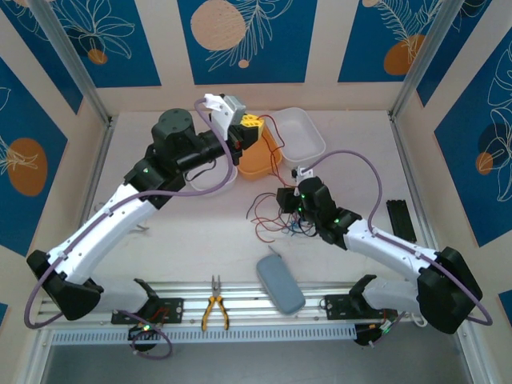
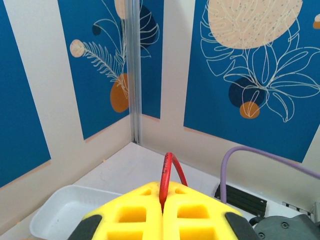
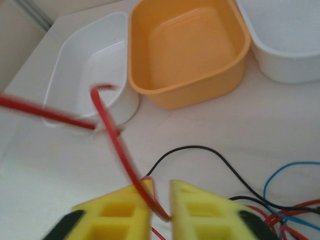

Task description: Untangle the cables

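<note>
Your left claw (image 2: 162, 192) is clamped on the red cable (image 2: 165, 170), right claw (image 3: 160, 191) apart around it: pull hard and the tangle (image 1: 270, 222) could cinch into a knot.

Top ext: high at near edge, looks down over whole table (image 1: 200, 240); L wrist: raised, faces back corner walls (image 2: 235, 75); R wrist: low, close, tilted down, shares orange tub (image 3: 190, 50) (image 1: 256, 164) w/ top.

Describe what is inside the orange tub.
In the right wrist view the orange tub shows a bare floor and walls, with nothing lying in it. Its near wall's inner face is hidden behind the rim. From above, the left gripper covers one far corner.
</note>
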Motion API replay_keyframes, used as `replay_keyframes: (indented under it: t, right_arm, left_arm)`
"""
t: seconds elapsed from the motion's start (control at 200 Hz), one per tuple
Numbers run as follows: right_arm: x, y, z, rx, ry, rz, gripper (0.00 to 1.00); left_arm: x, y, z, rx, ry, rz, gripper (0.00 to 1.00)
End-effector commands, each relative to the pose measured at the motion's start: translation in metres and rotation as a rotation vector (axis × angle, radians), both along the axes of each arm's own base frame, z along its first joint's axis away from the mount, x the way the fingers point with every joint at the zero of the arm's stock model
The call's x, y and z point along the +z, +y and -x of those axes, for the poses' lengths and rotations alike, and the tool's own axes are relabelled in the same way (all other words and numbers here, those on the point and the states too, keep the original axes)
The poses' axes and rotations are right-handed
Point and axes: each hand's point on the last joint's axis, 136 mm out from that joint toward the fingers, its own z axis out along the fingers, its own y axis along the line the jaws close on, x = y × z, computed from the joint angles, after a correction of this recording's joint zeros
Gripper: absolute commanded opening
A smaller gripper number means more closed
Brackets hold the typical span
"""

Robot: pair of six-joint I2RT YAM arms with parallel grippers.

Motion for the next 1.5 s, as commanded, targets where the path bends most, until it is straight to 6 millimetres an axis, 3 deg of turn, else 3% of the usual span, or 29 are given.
replay_keyframes:
  t: [0.0,0.165,0.425,0.555,0.8,1.085,1.496]
  right_arm:
    - [0.002,-0.009,-0.009,-0.066,-0.008,-0.014,0.09]
    - [-0.015,-0.031,-0.005,-0.147,0.060,0.002,0.00]
    - [-0.043,-0.076,0.014,-0.291,0.187,0.004,0.00]
    - [-0.046,-0.088,0.023,-0.321,0.224,-0.001,0.00]
    - [-0.045,-0.090,0.030,-0.319,0.249,-0.015,0.00]
    - [-0.040,-0.087,0.029,-0.310,0.253,-0.027,0.00]
    - [-0.037,-0.086,0.028,-0.306,0.256,-0.027,0.00]
  left_arm:
    - [0.018,0.017,0.006,0.036,-0.051,0.023,0.00]
    - [0.019,0.039,0.003,0.119,-0.077,0.005,0.00]
    - [0.015,0.089,-0.012,0.281,-0.083,-0.001,0.00]
    - [0.007,0.115,-0.026,0.366,-0.071,-0.013,0.00]
    - [-0.013,0.150,-0.066,0.490,-0.002,-0.045,0.00]
    - [-0.044,0.151,-0.100,0.508,0.080,-0.082,0.00]
    - [-0.102,0.185,-0.155,0.745,0.168,-0.312,0.00]
